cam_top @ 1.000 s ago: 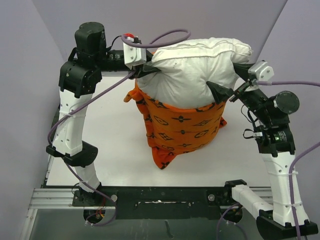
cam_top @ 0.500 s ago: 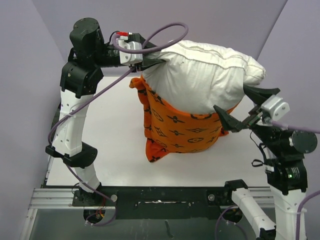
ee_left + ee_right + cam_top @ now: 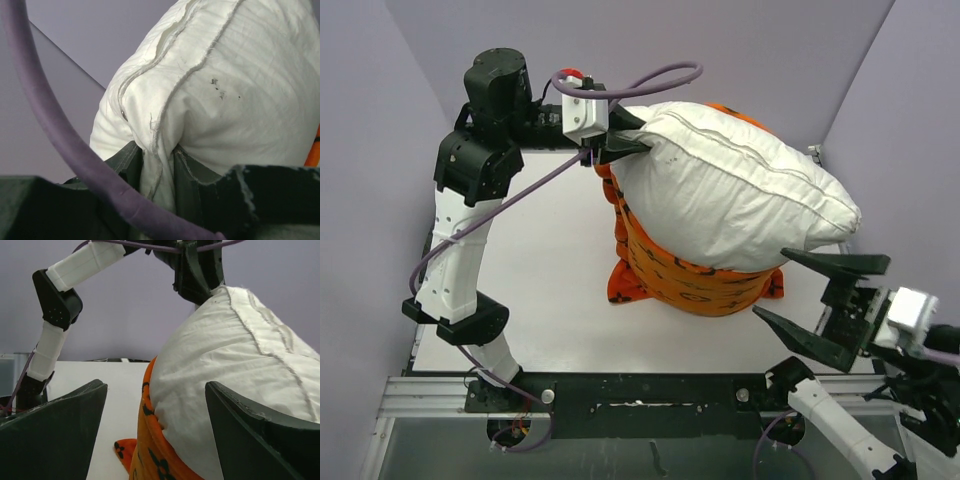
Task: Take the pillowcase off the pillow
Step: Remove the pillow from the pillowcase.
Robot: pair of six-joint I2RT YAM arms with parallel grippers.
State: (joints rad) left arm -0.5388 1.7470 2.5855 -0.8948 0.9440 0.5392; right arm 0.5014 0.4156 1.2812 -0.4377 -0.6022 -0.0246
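The white pillow (image 3: 740,200) hangs tilted, its left corner high and its right end sagging. My left gripper (image 3: 620,142) is shut on that corner's seam, which is pinched between the dark fingers (image 3: 205,175) in the left wrist view. The orange pillowcase (image 3: 690,282) still wraps the pillow's lower part, and its bottom rests bunched on the table (image 3: 540,260). My right gripper (image 3: 768,282) stands open and empty at the near right, just clear of the pillow's low end. In the right wrist view the pillow (image 3: 235,355) and pillowcase (image 3: 150,450) lie beyond the gripper (image 3: 155,385).
A purple cable (image 3: 650,80) loops above the left wrist and crosses the left wrist view (image 3: 60,130). Pale lilac walls close in on both sides and behind. The black mounting rail (image 3: 650,390) runs along the table's near edge.
My right gripper has drawn back from the pillow's right side toward the near right, jaws wide. The pillow's right end has dropped and swung nearer. The left gripper keeps its hold.
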